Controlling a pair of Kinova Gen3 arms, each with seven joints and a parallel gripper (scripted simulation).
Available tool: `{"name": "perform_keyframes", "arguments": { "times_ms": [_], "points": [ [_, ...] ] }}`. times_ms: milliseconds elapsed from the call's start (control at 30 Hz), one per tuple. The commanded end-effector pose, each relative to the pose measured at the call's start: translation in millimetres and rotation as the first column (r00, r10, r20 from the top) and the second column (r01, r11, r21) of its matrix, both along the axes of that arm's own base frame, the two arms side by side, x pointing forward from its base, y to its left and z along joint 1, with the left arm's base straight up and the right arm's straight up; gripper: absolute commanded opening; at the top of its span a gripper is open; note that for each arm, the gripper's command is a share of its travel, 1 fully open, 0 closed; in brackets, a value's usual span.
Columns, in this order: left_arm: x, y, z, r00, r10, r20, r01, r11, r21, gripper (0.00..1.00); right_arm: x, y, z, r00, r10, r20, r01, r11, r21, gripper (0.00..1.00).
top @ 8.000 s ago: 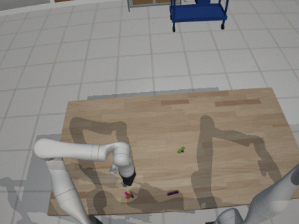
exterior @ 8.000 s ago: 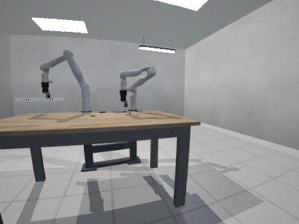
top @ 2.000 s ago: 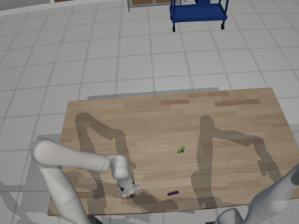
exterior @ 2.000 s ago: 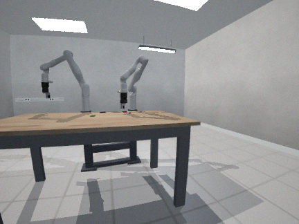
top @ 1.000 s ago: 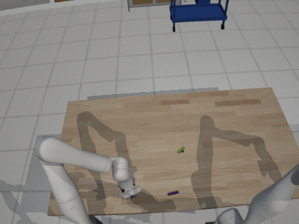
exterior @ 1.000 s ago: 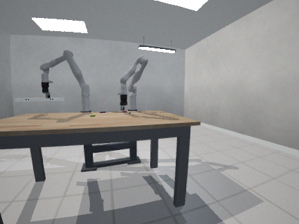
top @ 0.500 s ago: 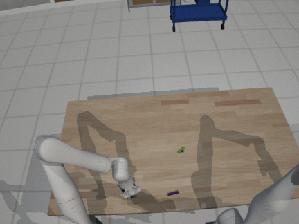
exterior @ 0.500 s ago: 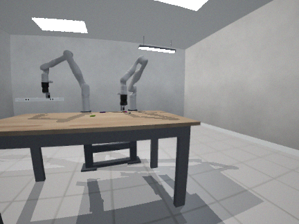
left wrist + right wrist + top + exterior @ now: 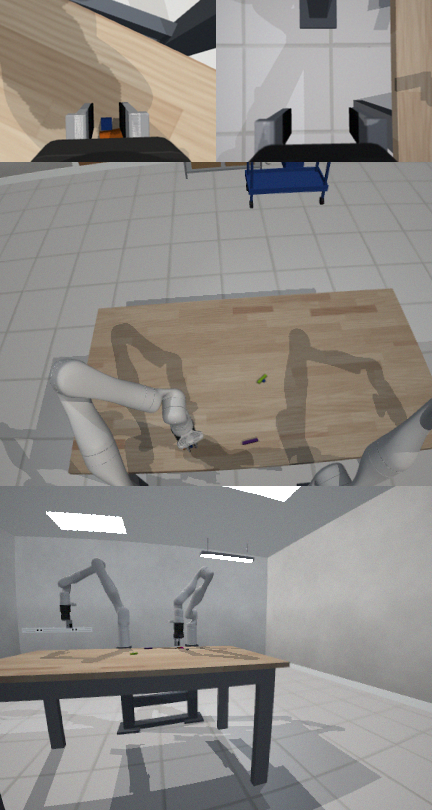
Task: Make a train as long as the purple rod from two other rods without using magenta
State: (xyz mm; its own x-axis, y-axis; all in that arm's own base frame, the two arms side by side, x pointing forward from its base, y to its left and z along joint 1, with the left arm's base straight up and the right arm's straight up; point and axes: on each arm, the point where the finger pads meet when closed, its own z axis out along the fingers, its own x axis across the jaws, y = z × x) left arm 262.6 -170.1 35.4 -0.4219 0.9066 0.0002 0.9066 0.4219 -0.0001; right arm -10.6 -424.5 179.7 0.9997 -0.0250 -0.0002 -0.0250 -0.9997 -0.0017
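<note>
The purple rod lies flat near the table's robot-side edge. A lime rod lies slantwise farther in, with a small blue piece against its side. My left gripper is part open, low over the table. In the left wrist view a small blue rod and the end of an orange rod show between its fingers; the rest of the orange rod is hidden. My right gripper is open and empty, high up, beyond the table's edge.
A small magenta rod lies by the left gripper in the exterior view. The wooden table has its robot-side edge close to the left gripper. A blue trolley stands on the floor far off.
</note>
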Motion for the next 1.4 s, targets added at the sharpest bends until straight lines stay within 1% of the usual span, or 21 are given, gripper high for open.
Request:
{"name": "perform_keyframes", "arguments": {
  "times_ms": [0, 567, 1000, 1367],
  "points": [
    [0.4, -0.2, 0.4, 1.0, 0.0, 0.001, 0.0, 1.0, 0.0, 0.54, 0.0, -0.4, 0.7, 1.0, 0.0, 0.0, 0.0, 1.0, -0.002, 1.0],
    [0.4, -0.2, -2.1, 1.0, 0.0, 0.001, 0.0, 1.0, 0.0, 0.54, 0.0, -0.4, 0.7, 1.0, 0.0, 0.0, 0.0, 1.0, -0.002, 1.0],
    [0.4, -0.2, -12.8, 1.0, 0.0, 0.001, 0.0, 1.0, 0.0, 0.54, 0.0, -0.4, 0.7, 1.0, 0.0, 0.0, 0.0, 1.0, -0.002, 1.0],
    [0.4, -0.2, -14.6, 1.0, 0.0, 0.001, 0.0, 1.0, 0.0, 0.54, 0.0, -0.4, 0.7, 1.0, 0.0, 0.0, 0.0, 1.0, -0.002, 1.0]
  ]
}}
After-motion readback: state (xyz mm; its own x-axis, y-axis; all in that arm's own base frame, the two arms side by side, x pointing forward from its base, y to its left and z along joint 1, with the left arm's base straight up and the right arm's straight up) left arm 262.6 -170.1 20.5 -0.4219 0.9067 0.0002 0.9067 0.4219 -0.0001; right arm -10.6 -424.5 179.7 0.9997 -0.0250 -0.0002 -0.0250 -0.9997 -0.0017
